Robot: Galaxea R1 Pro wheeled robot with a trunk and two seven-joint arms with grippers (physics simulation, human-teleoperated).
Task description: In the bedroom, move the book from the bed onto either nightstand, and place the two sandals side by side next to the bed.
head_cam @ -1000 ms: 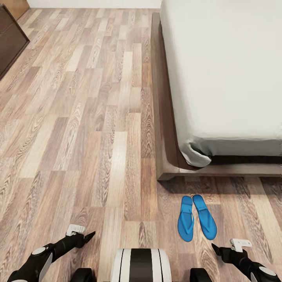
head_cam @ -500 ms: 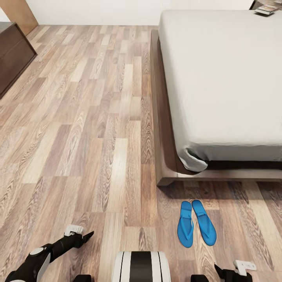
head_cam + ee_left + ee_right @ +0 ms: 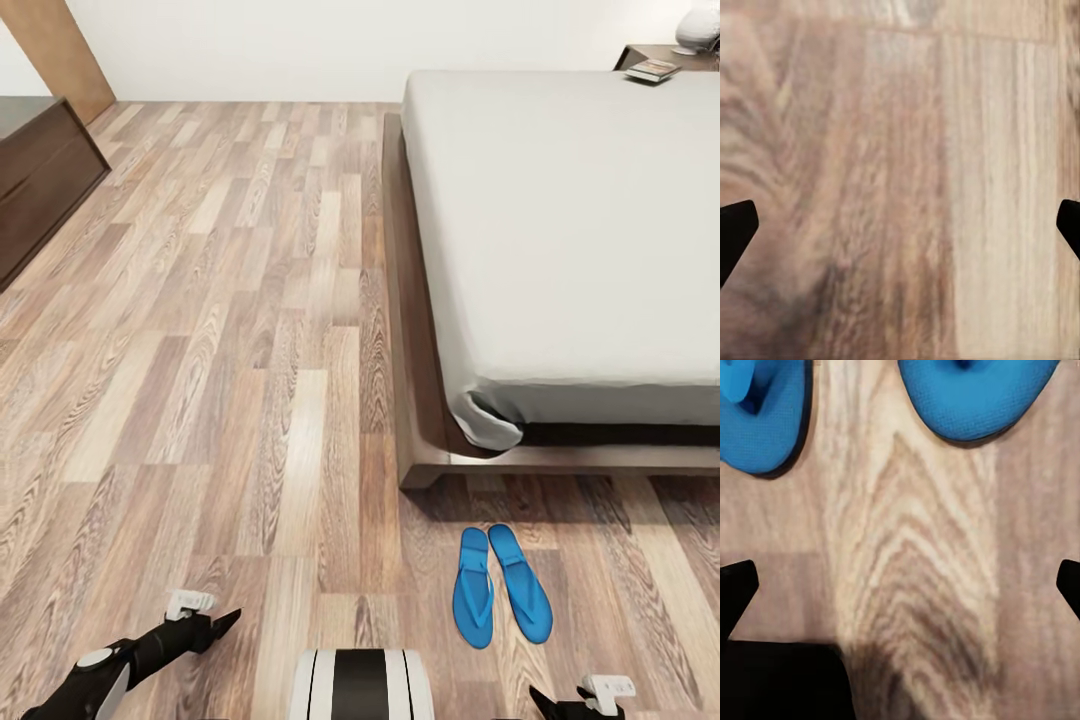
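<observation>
Two bright blue sandals [image 3: 473, 592] [image 3: 520, 582] lie side by side on the wood floor just off the bed's [image 3: 560, 230] near corner. Their rounded ends [image 3: 757, 412] [image 3: 975, 394] show in the right wrist view. My right gripper [image 3: 545, 698] [image 3: 900, 589] hovers open a little short of them, holding nothing. At the lower left my left gripper [image 3: 228, 620] [image 3: 900, 229] is open over bare floor. Far back on the right, the book [image 3: 652, 70] lies on the far edge of the bed, in front of the dark nightstand [image 3: 690, 55].
A long low dark brown bench [image 3: 40, 180] stands along the left wall, with a brown wooden door [image 3: 60, 50] behind it. A white object [image 3: 697, 28] sits on the nightstand. Wide plank floor [image 3: 250, 300] runs between bench and bed.
The head camera has tilted up, bringing the far wall, nightstand and book into view. My right arm has drawn back from the sandals toward the bottom edge. The sandals have not moved.
</observation>
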